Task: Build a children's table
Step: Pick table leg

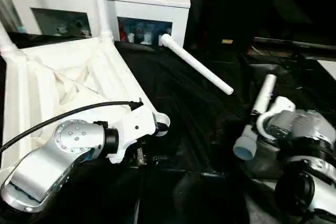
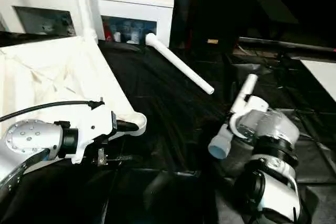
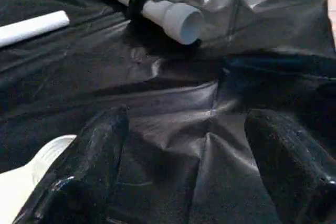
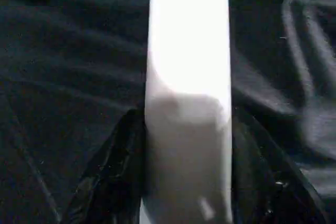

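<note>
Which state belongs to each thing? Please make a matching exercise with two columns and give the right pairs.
Things:
1. loose leg
2. held leg
3. left claw
4. fitted leg

States:
A. open, nothing between its fingers
B. lying on the black sheet
C. standing upright in a corner socket of the tabletop
D. gripped by the right claw

Pairs: 1-B, 2-D, 3-A, 4-C

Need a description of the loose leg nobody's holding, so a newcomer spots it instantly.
Start at the white cabinet at the back. Just in front of its right end, the loose leg lies flat on the black sheet, slanting away. Unlike the leg in the right gripper, nothing touches it.
</note>
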{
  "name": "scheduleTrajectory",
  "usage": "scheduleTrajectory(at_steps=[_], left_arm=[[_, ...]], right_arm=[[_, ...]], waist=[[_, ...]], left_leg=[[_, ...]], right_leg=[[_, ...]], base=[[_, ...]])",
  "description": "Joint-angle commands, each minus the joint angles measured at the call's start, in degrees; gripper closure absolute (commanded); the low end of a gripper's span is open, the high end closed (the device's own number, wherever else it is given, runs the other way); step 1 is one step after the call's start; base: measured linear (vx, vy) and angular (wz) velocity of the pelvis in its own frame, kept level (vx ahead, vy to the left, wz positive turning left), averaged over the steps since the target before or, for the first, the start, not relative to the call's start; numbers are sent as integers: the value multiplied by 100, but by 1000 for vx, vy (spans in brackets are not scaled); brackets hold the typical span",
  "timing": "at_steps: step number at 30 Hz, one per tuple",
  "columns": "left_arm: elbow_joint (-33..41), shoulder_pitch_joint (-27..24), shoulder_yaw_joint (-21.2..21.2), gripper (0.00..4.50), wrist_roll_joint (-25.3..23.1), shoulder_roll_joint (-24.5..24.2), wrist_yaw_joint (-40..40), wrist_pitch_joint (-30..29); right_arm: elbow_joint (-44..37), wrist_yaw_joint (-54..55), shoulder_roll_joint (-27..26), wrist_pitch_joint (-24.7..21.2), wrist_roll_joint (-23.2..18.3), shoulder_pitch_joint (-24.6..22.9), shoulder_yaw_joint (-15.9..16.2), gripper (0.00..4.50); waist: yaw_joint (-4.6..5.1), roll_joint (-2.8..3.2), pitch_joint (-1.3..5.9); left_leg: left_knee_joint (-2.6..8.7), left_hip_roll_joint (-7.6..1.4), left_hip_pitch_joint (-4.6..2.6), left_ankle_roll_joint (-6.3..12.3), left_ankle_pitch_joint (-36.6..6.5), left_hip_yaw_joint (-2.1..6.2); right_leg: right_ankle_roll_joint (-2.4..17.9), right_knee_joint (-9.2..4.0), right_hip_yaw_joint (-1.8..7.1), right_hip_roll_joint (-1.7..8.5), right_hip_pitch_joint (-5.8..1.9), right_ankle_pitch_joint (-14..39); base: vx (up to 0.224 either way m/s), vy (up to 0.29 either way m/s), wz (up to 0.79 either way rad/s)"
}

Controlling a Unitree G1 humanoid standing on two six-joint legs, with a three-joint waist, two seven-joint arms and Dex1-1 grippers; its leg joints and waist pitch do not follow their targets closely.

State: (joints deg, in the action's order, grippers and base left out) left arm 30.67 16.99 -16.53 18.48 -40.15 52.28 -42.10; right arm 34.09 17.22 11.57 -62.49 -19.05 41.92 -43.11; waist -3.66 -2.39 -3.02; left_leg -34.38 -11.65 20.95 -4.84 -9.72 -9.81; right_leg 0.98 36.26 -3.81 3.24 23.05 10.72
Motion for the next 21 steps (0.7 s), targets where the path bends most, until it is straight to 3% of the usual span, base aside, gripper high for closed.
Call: scheduleTrajectory(at_steps=[1,3,4,6,7,8,9,11,12,13,14,16,17,18,20,21], left_arm=[[-49,133,212,23,111,-54,49,-63],[-113,170,439,16,226,15,-2,-64],[-211,200,627,7,301,112,-83,-20],[-480,319,1024,0,396,443,-459,29],[-480,319,1024,0,396,443,-459,29],[-767,519,1278,0,348,751,-940,-106],[-980,638,1469,0,289,1010,-1357,-211],[-1316,787,1701,0,56,1359,-2103,-307],[-1345,795,1721,0,44,1389,-2159,-313],[-1457,819,1815,0,3,1534,-2407,-331],[-1501,789,1907,0,-57,1760,-2711,-218],[-1540,783,1953,0,-237,2116,-3178,140],[-1600,847,1991,0,-339,2391,-3506,344],[-1720,1013,2015,0,-343,2517,-3646,162],[-1754,1061,2021,0,-341,2546,-3678,100],[-1910,1299,2149,0,-135,2701,-3693,-102]], right_arm=[[-426,256,10,-120,-16,-137,-231,272],[-826,311,4,-146,4,-111,-217,272],[-1204,201,68,-1,100,-133,39,272],[-1920,4,222,463,200,-88,479,272],[-1920,4,222,463,200,-88,479,272],[-2248,-253,362,766,239,18,816,272],[-2418,-703,482,1127,271,11,1165,272],[-2752,-1438,639,1441,269,11,1817,272],[-2772,-1532,639,1483,263,15,1883,272],[-2871,-1949,629,1655,222,19,2162,272],[-2973,-2368,583,1788,168,-17,2430,273],[-3179,-2894,535,1869,112,-135,2874,273],[-3411,-3333,501,1885,-53,-263,3180,273],[-3531,-3598,367,1995,-128,-404,3462,273],[-3555,-3658,331,2030,-144,-441,3535,273],[-3503,-3653,165,2590,102,-616,3834,273]], waist=[[10,115,340],[10,126,341],[9,171,345],[10,167,355],[27,152,342],[13,163,346],[15,125,343],[9,115,338],[25,39,342],[25,39,342],[64,103,333],[47,122,366],[29,91,376],[-16,67,390],[-22,87,400],[-85,107,431]], left_leg=[[372,-22,-124,-605,-1671,14],[372,-14,-112,-597,-1570,11],[368,-5,-109,-598,-1532,7],[367,-3,-76,-574,-1388,18],[348,7,-60,-532,-1344,-2],[343,11,-61,-475,-1287,-12],[330,20,-47,-417,-1263,-19],[308,21,-17,-330,-1232,-20],[329,20,57,-205,-1029,5],[329,20,57,-205,-1029,5],[322,22,90,-196,-1092,14],[328,-14,28,-126,-1144,39],[331,-39,22,-31,-1109,38],[328,-71,-8,33,-991,27],[336,-71,4,45,-884,34],[318,-105,-17,22,-587,33]], right_leg=[[347,-511,228,301,-181,1971],[363,-492,230,295,-192,1882],[356,-508,227,290,-190,1847],[355,-483,222,297,-237,1784],[331,-508,227,295,-240,1848],[298,-502,239,292,-240,1902],[244,-527,233,294,-252,1994],[160,-555,232,308,-285,2109],[-17,-549,214,324,-313,2259],[-17,-549,214,324,-313,2259],[-50,-577,185,324,-315,2378],[33,-601,185,326,-279,2210],[168,-585,204,330,-290,1928],[342,-543,236,349,-259,1567],[529,-504,234,343,-273,1301],[758,-431,247,343,-259,655]], base=[[0,0,0],[0,0,0],[0,0,0],[0,0,0],[0,0,0],[0,0,0],[0,0,0],[0,0,0],[0,0,0],[0,0,0],[0,0,0],[0,0,0],[0,0,0],[0,0,0],[0,0,0],[0,0,0]])
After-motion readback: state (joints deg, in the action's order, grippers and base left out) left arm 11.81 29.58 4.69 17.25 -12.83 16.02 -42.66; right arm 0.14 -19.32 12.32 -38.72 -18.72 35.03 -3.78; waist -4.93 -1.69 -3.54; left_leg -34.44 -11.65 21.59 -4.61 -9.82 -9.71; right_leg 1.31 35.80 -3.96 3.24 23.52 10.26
